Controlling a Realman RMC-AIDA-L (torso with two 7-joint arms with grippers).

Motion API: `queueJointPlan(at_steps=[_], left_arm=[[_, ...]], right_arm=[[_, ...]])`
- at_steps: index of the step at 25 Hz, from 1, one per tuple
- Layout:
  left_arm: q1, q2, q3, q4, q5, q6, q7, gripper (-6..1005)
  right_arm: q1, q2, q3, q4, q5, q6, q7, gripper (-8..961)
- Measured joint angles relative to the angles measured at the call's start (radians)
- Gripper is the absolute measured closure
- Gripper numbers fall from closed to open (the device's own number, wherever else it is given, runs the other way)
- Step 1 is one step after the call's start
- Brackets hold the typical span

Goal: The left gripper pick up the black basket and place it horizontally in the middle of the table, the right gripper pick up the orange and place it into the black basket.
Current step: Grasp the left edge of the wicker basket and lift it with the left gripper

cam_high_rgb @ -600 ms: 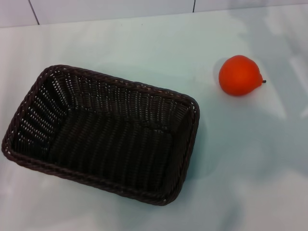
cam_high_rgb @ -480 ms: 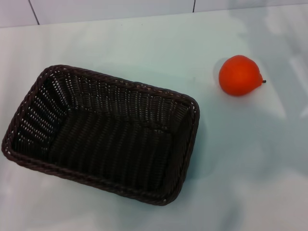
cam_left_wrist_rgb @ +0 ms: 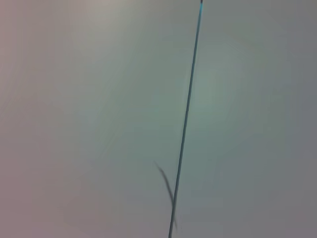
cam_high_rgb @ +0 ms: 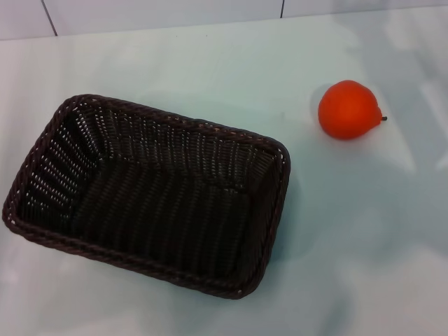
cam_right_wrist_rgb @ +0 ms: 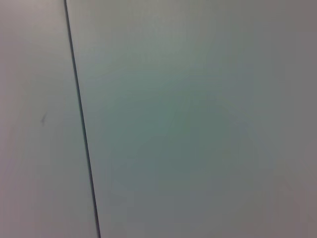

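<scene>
In the head view the black basket (cam_high_rgb: 150, 192), a large dark woven rectangle with a braided rim, lies empty on the left half of the table (cam_high_rgb: 210, 63), turned at a slant. The orange (cam_high_rgb: 348, 109), round and orange-red with a small dark stem, sits on the table to the basket's right and farther back, apart from it. Neither gripper shows in any view. The left wrist view and the right wrist view show only a plain pale surface crossed by a thin dark seam (cam_left_wrist_rgb: 185, 124) (cam_right_wrist_rgb: 81, 124).
A light wall with tile seams (cam_high_rgb: 47, 15) runs along the table's far edge. Soft shadows lie on the table at the far right (cam_high_rgb: 413, 84).
</scene>
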Motion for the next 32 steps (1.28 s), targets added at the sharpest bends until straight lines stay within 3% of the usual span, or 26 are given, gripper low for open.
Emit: queueJointPlan(at_steps=[8, 15, 17, 23, 30, 32], left_arm=[[0.004, 0.015, 0.066, 0.150, 0.024, -0.045, -0.331, 343], [0.024, 0.055, 0.209, 0.332, 0.069, -0.051, -0.617, 342], [0.020, 0.069, 0.218, 0.391, 0.128, -0.052, -0.704, 342], [-0.024, 0.123, 0.261, 0.668, 0.468, -0.035, -1.075, 343], [-0.058, 0.123, 0.415, 1.043, 0.839, 0.008, -1.444, 342], [-0.070, 0.121, 0.452, 1.104, 0.913, 0.026, -1.514, 333]], right_arm=[[-0.002, 0.000, 0.000, 0.003, 0.000, 0.000, 0.002, 222], [-0.004, 0.000, 0.000, 0.003, 0.000, -0.014, 0.009, 221], [-0.006, 0.000, 0.000, 0.003, 0.000, -0.017, 0.010, 221], [-0.010, 0.000, 0.012, 0.004, 0.000, -0.018, 0.011, 220], [-0.009, 0.000, 0.020, 0.004, 0.000, -0.013, 0.011, 221], [-0.007, 0.000, 0.023, 0.004, 0.000, -0.010, 0.011, 221]])
